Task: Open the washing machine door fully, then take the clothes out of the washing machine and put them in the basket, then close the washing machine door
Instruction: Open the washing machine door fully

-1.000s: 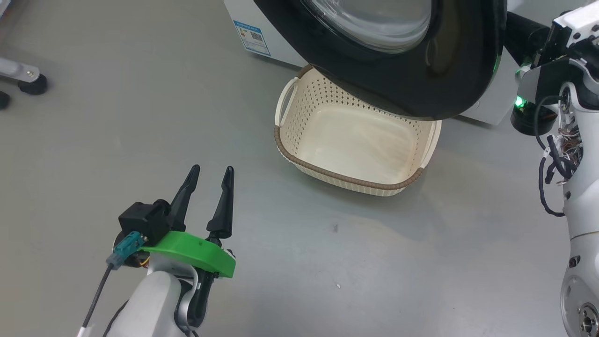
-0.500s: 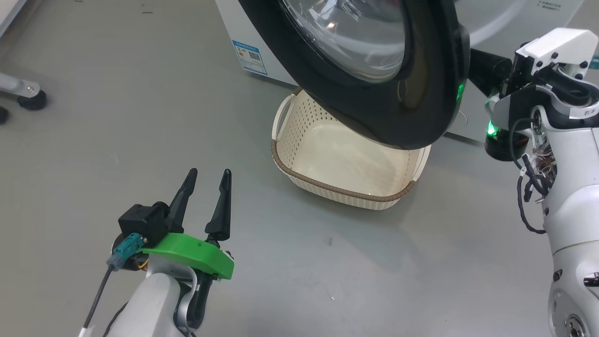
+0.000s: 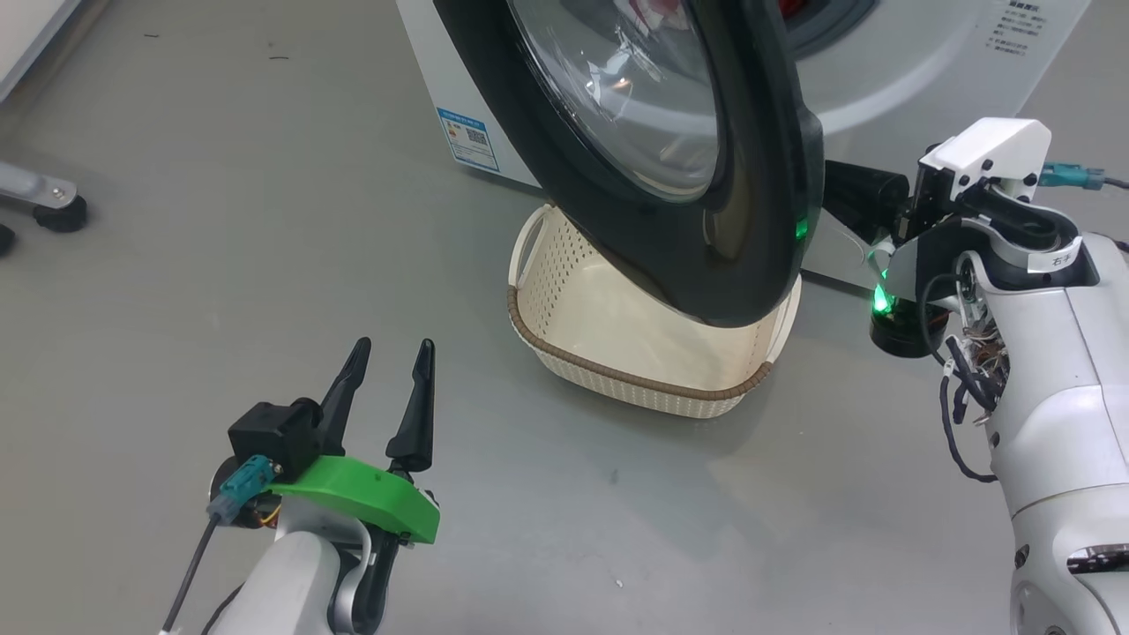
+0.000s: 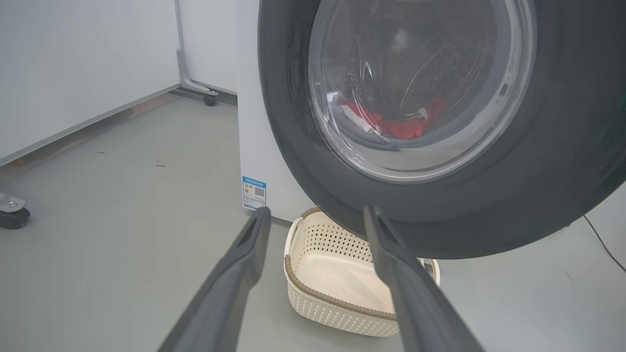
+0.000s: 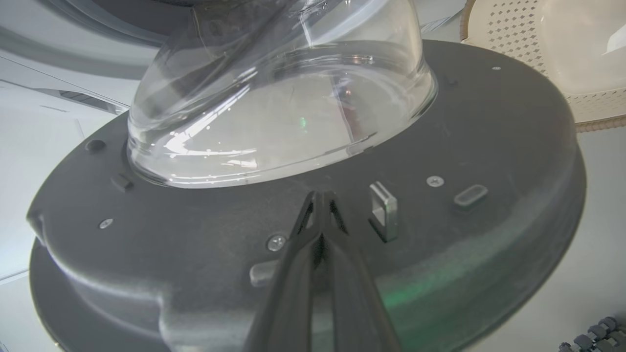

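The washing machine door [image 3: 758, 176] stands partly open, its black rim hanging over the cream basket [image 3: 617, 375] on the floor in front of the white washing machine [image 3: 926, 79]. My right gripper [image 5: 320, 196] is shut, its tips pressed against the door's dark inner face [image 5: 489, 146] below the glass bowl [image 5: 274, 107] and beside the latch [image 5: 384, 210]. In the head view the door hides those fingers; the right wrist [image 3: 979, 176] sits behind the rim. My left gripper [image 3: 388, 353] hovers open and empty over the floor, left of the basket [image 4: 337, 283]. Red clothes [image 4: 401, 127] show through the glass.
A blue label [image 3: 467, 137] marks the machine's side. A wheeled stand foot [image 3: 53, 207] sits at the far left, and a white panel [image 4: 73, 73] lines the left side. Bare grey floor [image 3: 220, 220] spreads left of the basket.
The door has swung further open, toward the left of the head view, with my shut right gripper following behind it. The head camera has tilted up. My left gripper has stayed put.
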Motion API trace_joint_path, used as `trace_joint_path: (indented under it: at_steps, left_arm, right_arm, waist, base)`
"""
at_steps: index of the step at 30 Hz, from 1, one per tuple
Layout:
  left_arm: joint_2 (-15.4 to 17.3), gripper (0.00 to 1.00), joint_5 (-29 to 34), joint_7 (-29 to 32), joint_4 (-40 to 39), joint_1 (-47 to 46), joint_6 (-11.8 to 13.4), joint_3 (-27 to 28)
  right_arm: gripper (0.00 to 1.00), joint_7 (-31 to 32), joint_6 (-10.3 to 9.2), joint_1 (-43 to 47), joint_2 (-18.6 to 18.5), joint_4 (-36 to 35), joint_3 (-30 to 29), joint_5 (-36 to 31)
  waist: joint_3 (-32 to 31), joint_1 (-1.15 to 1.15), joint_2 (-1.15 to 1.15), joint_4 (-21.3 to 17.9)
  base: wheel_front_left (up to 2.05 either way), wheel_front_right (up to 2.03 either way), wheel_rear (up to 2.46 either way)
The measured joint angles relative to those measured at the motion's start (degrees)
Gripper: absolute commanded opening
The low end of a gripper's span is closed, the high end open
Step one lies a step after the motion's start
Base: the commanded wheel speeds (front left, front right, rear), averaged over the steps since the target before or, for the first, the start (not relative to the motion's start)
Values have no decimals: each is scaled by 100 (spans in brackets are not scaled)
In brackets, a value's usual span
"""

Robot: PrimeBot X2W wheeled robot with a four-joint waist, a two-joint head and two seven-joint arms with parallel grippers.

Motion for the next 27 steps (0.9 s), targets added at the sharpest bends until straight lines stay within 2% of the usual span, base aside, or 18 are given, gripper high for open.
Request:
trace_joint_path:
  at_steps: [21,27]
  left_arm:
    - [3,100,57,0,1,146,24,34]
    - [3,100,102,0,1,153,24,21]
  right_arm:
    - [0,461,0,403,111,-115,559,287]
    - [0,549,0,519,99,-212,788,675]
  waist:
    - [-211,0,0,110]
    - [-229,0,0,174]
  base:
    - [0,0,0]
    - [0,0,0]
